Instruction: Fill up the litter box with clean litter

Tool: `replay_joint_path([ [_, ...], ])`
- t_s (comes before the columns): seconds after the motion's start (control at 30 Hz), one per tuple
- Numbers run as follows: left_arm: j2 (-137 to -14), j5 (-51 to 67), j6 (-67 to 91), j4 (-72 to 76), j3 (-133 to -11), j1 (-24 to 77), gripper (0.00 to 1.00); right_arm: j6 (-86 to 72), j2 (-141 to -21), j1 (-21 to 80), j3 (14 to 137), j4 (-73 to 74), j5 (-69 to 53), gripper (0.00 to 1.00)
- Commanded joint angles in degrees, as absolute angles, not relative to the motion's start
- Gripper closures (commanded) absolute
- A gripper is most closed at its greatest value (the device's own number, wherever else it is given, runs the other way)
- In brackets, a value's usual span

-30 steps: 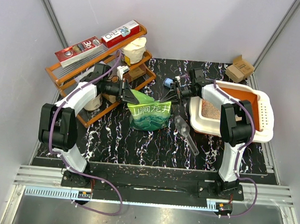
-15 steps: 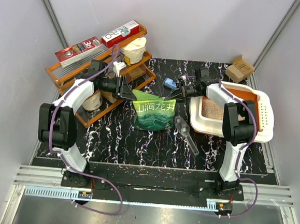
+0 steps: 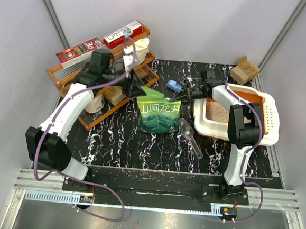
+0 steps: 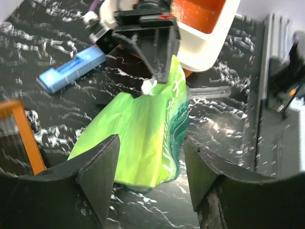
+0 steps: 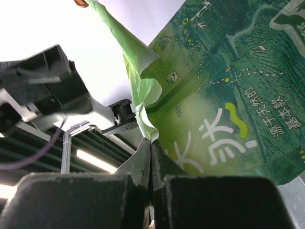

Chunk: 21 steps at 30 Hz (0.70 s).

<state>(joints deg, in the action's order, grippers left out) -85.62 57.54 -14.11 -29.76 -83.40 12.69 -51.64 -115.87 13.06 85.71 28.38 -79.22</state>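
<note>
Litter box point(image 3: 204, 126) sits on the right side of the bench point(image 3: 113, 143), white rim, orange inside. The right arm crosses over it and hides part of its middle. Clean litter point(image 3: 216, 111) shows as a pale patch in the box's left half, and we can't see how far it runs under the arm. In the left wrist view only one white and orange corner of the box point(image 4: 209, 24) shows, the rest is cut off. Right gripper point(image 5: 150, 143) is pressed together, pinching the top edge of the green pouch point(image 3: 158, 115), which stands mid-bench just left of the box. Left gripper point(image 4: 150, 143) is spread wide near the pouch's upper left. The pouch point(image 4: 143, 138) shows between its fingers, and we can't tell if they touch it. A clear scoop point(image 3: 191, 137) lies beside the pouch. A small blue item point(image 3: 172, 85) lies behind the pouch, too small to identify.
</note>
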Motion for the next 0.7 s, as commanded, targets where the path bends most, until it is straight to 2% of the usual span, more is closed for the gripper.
replay_joint_path([
  [0.0,-83.05,52.83,-40.3,-30.31,-80.6,20.9,0.39,-53.52,-114.08,13.01,88.59,28.92,-85.43,1.0],
  [0.1,-85.07,50.01,-51.83,-31.46,-81.47,25.57,0.39,-53.61,-114.08,13.01,88.59,28.83,-85.52,1.0],
  [0.43,-93.86,44.67,-60.02,-34.72,-86.66,30.93,0.42,-54.67,-113.82,13.01,87.89,27.07,-85.69,1.0],
  [0.67,-96.94,42.8,-60.03,-34.63,-88.07,31.2,0.55,-54.84,-113.73,12.92,87.8,27.07,-85.69,1.0],
])
